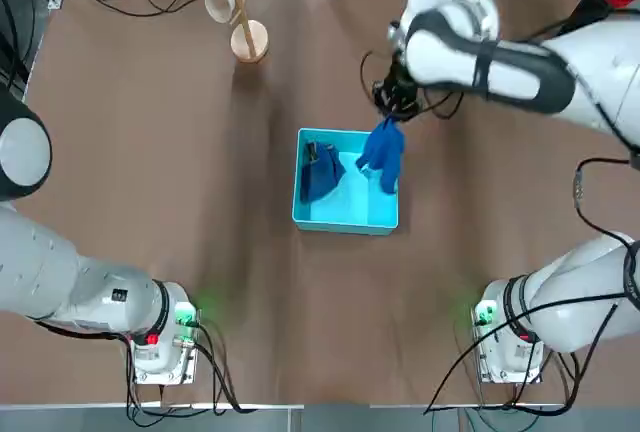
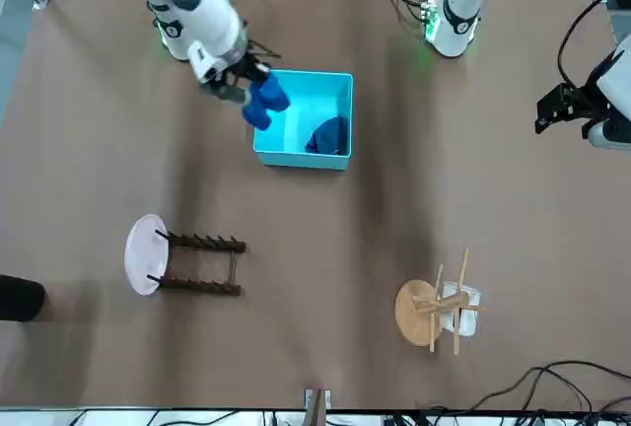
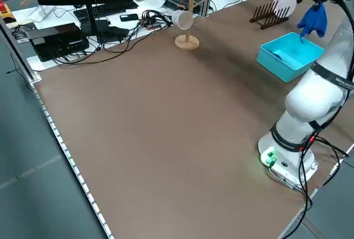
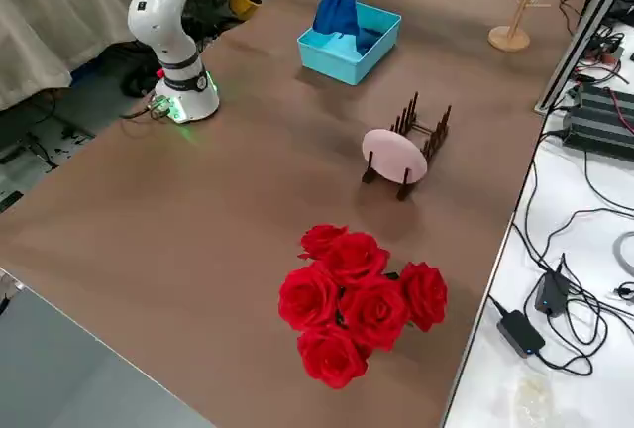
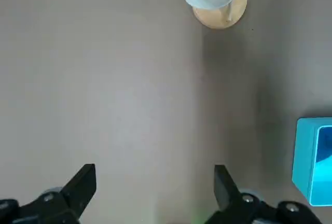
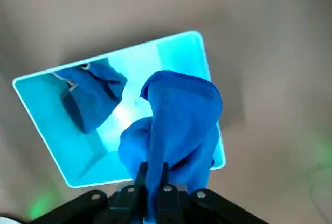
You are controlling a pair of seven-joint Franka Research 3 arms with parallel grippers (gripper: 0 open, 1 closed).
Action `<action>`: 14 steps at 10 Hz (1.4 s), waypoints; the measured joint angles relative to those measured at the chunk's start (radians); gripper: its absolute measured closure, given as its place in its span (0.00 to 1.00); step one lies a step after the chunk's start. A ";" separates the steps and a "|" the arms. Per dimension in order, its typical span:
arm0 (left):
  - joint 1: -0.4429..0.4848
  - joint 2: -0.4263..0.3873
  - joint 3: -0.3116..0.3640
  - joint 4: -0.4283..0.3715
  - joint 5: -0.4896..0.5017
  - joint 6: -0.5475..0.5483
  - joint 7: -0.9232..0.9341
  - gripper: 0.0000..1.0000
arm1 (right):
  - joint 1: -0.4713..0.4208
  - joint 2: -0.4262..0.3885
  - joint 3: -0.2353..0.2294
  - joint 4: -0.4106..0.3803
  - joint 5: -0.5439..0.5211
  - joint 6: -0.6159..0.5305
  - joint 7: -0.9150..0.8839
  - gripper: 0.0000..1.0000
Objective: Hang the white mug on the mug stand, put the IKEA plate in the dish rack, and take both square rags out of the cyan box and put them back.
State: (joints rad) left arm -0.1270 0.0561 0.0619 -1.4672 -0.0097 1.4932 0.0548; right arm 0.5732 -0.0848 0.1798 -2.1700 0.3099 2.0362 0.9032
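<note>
Dangling above the cyan box (image 6: pixel 85 169): one blue rag (image 6: pixel 181 115), pinched in the right gripper (image 6: pixel 154 175). Inside the box: the other rag (image 6: pixel 93 97). Well apart from the box: the left gripper (image 5: pixel 155 187), wide open.

no readable text — labels, numbers, signs

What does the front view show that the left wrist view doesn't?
Only the front view shows the plate in the dark rack, and the right gripper holding a blue rag by the box. Only the left wrist view shows the left gripper's two fingers up close, wide open. Both show the white mug on its wooden stand and the cyan box.
</note>
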 joint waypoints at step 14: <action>0.002 0.000 0.000 0.001 0.000 0.001 0.001 0.00 | -0.632 0.101 -0.046 0.357 -0.196 -0.279 -0.582 0.00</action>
State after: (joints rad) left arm -0.1252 0.0560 0.0623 -1.4659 -0.0097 1.4938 0.0558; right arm -0.0592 0.0163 0.1341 -1.8130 0.1142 1.7570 0.3215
